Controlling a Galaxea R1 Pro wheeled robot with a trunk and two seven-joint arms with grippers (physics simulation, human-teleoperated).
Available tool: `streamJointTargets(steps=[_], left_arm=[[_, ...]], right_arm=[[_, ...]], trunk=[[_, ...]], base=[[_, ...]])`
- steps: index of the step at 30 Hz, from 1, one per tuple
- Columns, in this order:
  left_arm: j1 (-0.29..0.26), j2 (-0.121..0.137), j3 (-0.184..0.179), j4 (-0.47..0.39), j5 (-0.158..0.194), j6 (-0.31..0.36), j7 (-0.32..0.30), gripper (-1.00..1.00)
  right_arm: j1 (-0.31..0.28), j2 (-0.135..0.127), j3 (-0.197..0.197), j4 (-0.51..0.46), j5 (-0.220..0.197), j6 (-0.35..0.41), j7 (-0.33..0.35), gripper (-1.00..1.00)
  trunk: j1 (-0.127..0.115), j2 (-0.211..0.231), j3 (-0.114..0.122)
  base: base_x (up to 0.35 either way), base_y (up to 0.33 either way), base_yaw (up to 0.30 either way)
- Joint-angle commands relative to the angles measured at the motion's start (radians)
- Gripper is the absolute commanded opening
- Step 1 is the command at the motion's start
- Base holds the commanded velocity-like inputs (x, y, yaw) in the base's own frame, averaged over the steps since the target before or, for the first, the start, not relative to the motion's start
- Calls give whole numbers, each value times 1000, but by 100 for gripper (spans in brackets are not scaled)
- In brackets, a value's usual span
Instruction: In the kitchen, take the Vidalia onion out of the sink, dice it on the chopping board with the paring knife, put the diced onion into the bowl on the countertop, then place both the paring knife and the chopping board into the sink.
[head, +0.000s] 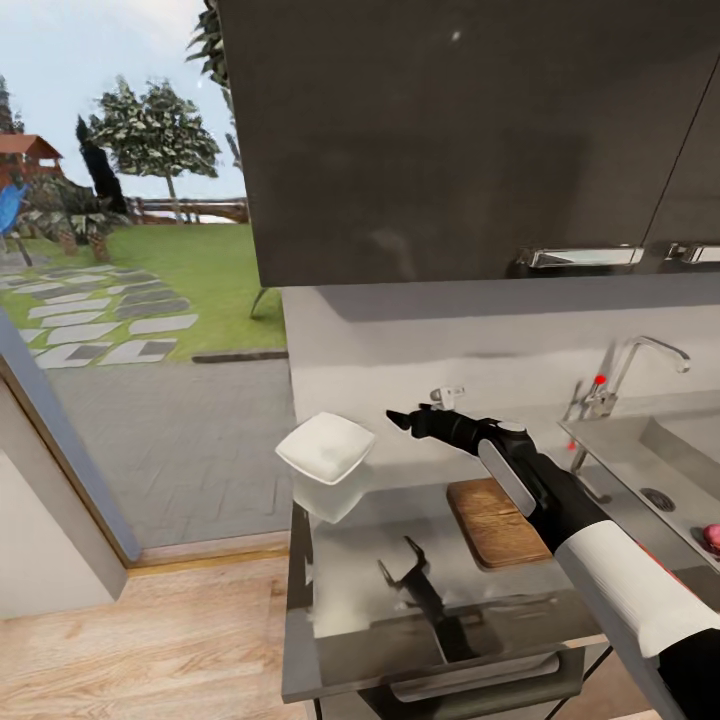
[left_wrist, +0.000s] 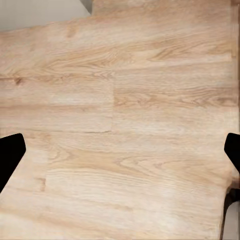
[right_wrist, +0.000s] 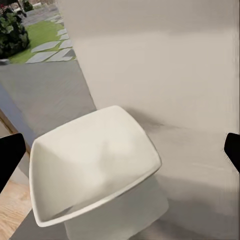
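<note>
- The right arm, white forearm and black wrist, reaches from the lower right of the head view across the countertop (head: 400, 560) toward the bowl (head: 326, 446).
- The right gripper (head: 402, 418) hangs above the counter, just beside the bowl and apart from it; in the right wrist view its fingertips (right_wrist: 11, 155) sit at the two side edges, so the jaws stand wide apart with nothing between them.
- The bowl is white and squarish; it rests near the counter's left end, close to the grey backsplash, mirrored in the glossy top, and it looks empty (right_wrist: 92, 160).
- The chopping board (head: 500, 522) lies flat on the counter between bowl and sink, partly under the right arm.
- The sink (head: 640, 455) lies at the right with its chrome tap (head: 640, 362) and red-tipped lever; a small reddish round thing (head: 713, 538) lies in the basin by the picture's edge, too cut off to name.
- The left gripper (left_wrist: 120, 155) looks down at the light wood floor (left_wrist: 120, 100); its fingertips (left_wrist: 10, 152) are spread far apart, holding nothing.
- A dark forked shape on the counter top is a reflection.
</note>
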Motion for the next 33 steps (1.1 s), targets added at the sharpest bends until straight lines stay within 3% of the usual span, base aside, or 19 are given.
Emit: streamJointTargets(steps=[1,4,6,7,8,10,14,16,19,20,21,23,24,28,31,33], left_arm=[[0,1,4,-110,1,99,-1,100],[0,3,12,-265,10,222,-9,100],[-10,7,23,-407,62,329,-15,100],[-34,17,26,-444,104,366,-16,100],[-155,74,30,-487,245,497,-20,100],[-213,103,30,-493,297,582,-24,100],[-304,128,31,-494,334,673,-32,100],[-381,137,30,-481,347,721,-41,100],[-516,141,25,-430,355,775,-53,100],[-630,138,3,-354,358,792,-55,100],[-691,136,-17,-298,358,796,-56,100],[-757,134,-42,-235,359,799,-57,100],[-824,128,-72,-168,359,800,-58,100],[-952,104,-134,-30,359,800,-57,100],[-1097,59,-183,140,357,798,-55,100],[-1146,40,-193,205,356,798,-54,100]], right_arm=[[-1,-1,2,-1,-7,4,-8,100],[-1,-1,2,-1,-7,4,-15,100],[-1,-1,2,-1,-7,4,-19,100],[-1,-1,2,-1,-7,4,-20,100],[-1,-1,2,-1,-7,4,-21,100],[-1,-1,2,-1,-7,4,-21,100],[-1,-1,2,-1,-7,4,-21,100],[-1,-1,2,-1,-7,4,-21,100],[-1,-1,2,-1,-7,4,-21,100],[-1,-1,2,-1,-7,4,-21,100],[-1,-1,2,-1,-7,4,-21,100],[-1,-1,2,-1,-7,4,-21,100],[-1,-1,2,-1,-7,4,-22,100],[-1,-1,2,-1,-7,4,-22,100],[-1,-1,2,-1,-7,4,-23,100],[-1,-1,2,-1,-7,4,-24,100]], trunk=[[1,-2,-2],[1,-2,-2],[1,-2,-2],[1,-2,-2],[1,-2,-2],[1,-2,-2],[1,-2,-2],[1,-2,-2],[1,-2,-2],[1,-2,-2],[1,-2,-2],[1,-2,-2],[1,-2,-2],[1,-2,-2],[1,-2,-2],[1,-2,-2]], base=[[0,0,0],[0,0,0],[0,0,0],[0,0,0],[0,0,0],[0,0,0],[0,0,0],[0,0,0],[0,0,0],[0,0,0],[0,0,0],[0,0,0],[0,0,0],[0,0,0],[0,0,0],[0,0,0]])
